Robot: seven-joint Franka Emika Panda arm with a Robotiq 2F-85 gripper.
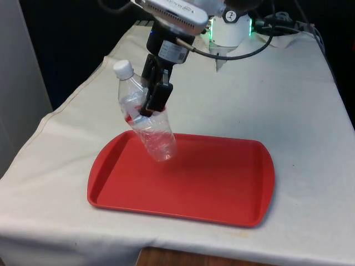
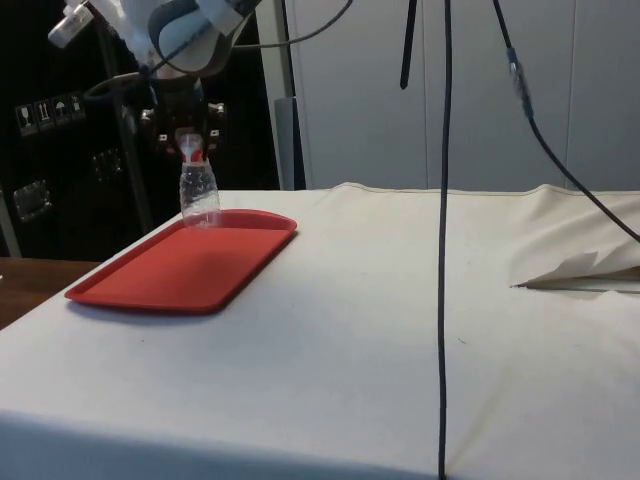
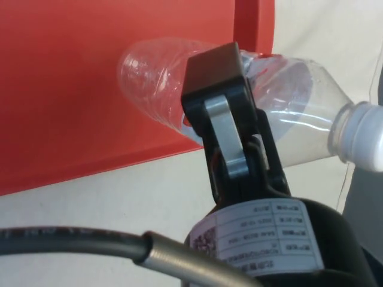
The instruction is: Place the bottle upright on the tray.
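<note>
Front view: my gripper (image 1: 152,102) pinches the clear bottle (image 1: 145,119) mid-body. Its cap leans toward 11 o'clock, base over the red tray (image 1: 222,183).

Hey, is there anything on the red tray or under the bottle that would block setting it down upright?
Nothing visible does. The claw is shut on the bottle, which hangs tilted above the far-left part of the tray in the front view. The tray surface below it is bare red plastic, with no other object on it.

Pale cabinet doors (image 2: 480,95) stand behind the white-clothed table (image 2: 400,330).
</note>
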